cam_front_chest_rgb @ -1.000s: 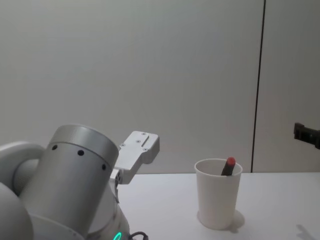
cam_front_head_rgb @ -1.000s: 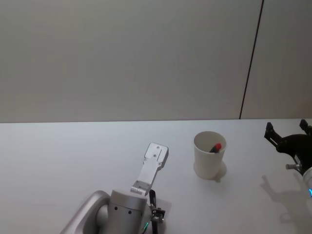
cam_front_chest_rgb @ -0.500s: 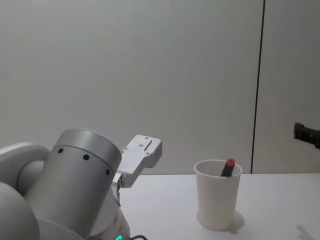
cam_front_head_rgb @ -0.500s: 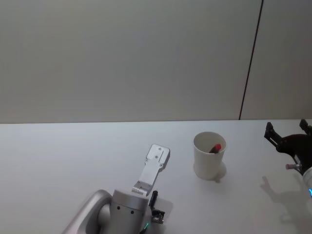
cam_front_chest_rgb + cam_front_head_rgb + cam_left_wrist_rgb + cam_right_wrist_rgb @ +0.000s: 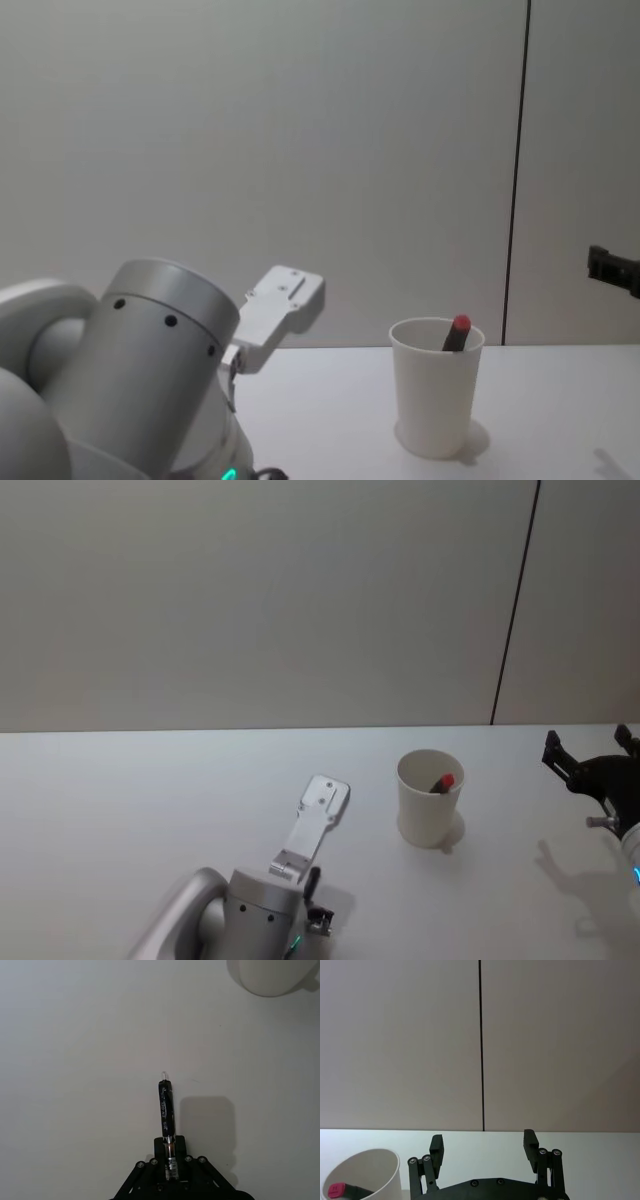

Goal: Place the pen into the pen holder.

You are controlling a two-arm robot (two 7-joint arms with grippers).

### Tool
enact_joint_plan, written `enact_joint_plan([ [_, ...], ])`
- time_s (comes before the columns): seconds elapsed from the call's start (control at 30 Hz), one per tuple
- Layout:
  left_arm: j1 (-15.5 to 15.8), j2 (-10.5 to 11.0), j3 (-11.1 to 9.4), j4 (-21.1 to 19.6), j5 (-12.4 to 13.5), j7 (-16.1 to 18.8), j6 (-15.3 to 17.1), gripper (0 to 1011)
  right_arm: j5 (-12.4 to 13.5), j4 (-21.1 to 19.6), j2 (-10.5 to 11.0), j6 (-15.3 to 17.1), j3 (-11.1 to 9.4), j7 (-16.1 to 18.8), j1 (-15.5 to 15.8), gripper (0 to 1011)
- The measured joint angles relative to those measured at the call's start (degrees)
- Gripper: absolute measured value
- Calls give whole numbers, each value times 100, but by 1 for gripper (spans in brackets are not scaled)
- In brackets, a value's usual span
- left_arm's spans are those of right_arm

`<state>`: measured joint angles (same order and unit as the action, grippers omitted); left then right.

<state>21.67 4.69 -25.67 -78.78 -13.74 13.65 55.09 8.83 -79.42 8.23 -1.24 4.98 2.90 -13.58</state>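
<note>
Holding the pen point(image 5: 166, 1110) clenched by its rear end in the left gripper point(image 5: 169, 1156), tip pointing out toward the bare surface point(image 5: 150, 800), close in front of the robot's body. Aiming for the cup point(image 5: 428, 810), standing upright well apart from the pen, forward and to the right, and already holding a red-tipped pen point(image 5: 441, 782) leaning toward the right side of the rim. Probably heading into the carry-and-drop step.

Doing it well:
- Raising the pen clear above the rim before travelling across.
- Keeping the tip downward.
- Centring over the free left part of the mouth, away from the red-tipped pen.
- Lowering the tip inside and only then letting go.
- Avoiding any sideways brush against the cup wall, seemingly light paper and likely tipping easily.

Leaving the right gripper point(image 5: 483, 1141) hanging at the right edge above the surface, fingers spread wide, grasping nothing.
</note>
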Motion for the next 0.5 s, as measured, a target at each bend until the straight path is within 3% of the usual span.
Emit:
enact_joint_plan([
  [0.5, -9, 146, 123, -580, 551, -259, -460, 129, 0, 0, 0, 0, 0, 0, 0, 1001],
])
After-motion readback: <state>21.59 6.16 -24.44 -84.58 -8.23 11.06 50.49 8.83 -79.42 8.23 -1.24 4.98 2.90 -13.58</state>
